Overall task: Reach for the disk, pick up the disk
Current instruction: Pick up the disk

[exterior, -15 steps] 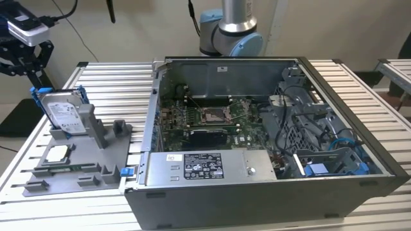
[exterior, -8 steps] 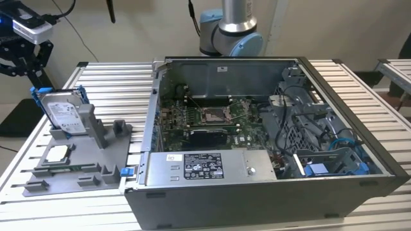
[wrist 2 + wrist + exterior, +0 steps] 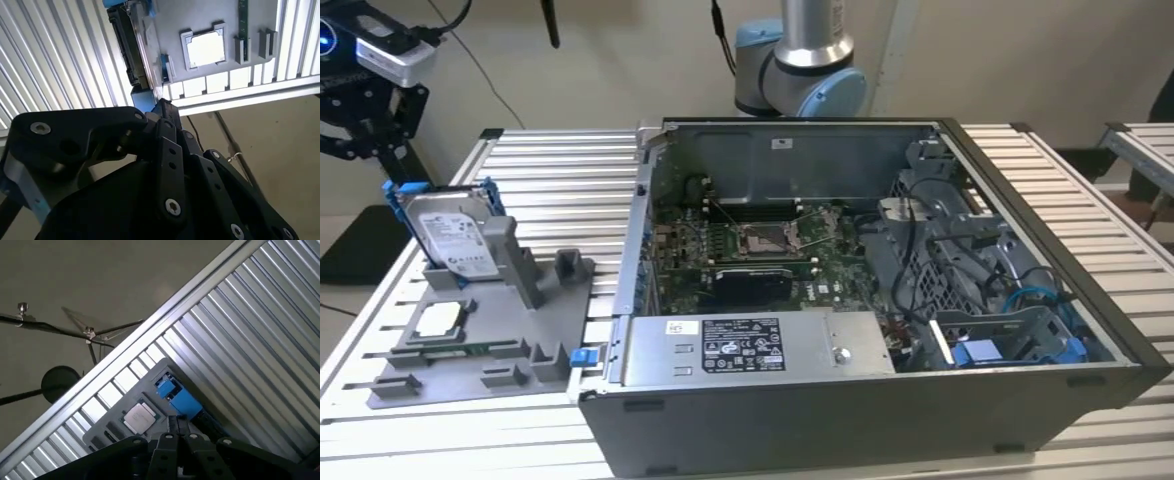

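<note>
The disk (image 3: 451,232), a silver-grey drive with a white label in a blue bracket, stands on edge in a grey holder (image 3: 494,345) at the exterior view's left. My gripper (image 3: 368,140) hangs above and a little to the left of it, apart from it. Its black fingers meet at the tips, shut with nothing between them. In the second wrist view the gripper (image 3: 161,107) points at the disk (image 3: 125,50), seen edge-on. In the first wrist view the gripper (image 3: 177,426) is just short of the disk's blue bracket (image 3: 177,397).
A small square silver chip (image 3: 438,318) lies in the holder in front of the disk. An open computer case (image 3: 854,300) fills the middle of the slatted metal table (image 3: 547,160). A second slatted table (image 3: 1137,150) stands at the exterior view's right.
</note>
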Controlling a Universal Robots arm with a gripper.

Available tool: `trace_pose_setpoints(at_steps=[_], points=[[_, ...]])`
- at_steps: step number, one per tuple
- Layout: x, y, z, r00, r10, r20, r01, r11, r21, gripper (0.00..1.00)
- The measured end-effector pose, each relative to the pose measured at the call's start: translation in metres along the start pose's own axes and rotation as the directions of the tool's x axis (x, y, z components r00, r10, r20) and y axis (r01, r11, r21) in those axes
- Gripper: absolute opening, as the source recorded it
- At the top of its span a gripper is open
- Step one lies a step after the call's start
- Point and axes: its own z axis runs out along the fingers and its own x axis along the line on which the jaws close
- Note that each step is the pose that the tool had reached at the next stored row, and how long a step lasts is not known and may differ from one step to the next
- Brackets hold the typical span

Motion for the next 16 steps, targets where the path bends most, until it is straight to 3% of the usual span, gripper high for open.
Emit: trace_pose_setpoints(at_steps=[8,16], points=[[0.0,0.0,0.0,0.9944,-0.105,-0.0042,0.105,0.9944,0.0002,0.0],[0.0,0.0,0.0,0.9773,-0.212,-0.0084,0.212,0.9773,-0.0001,0.0]])
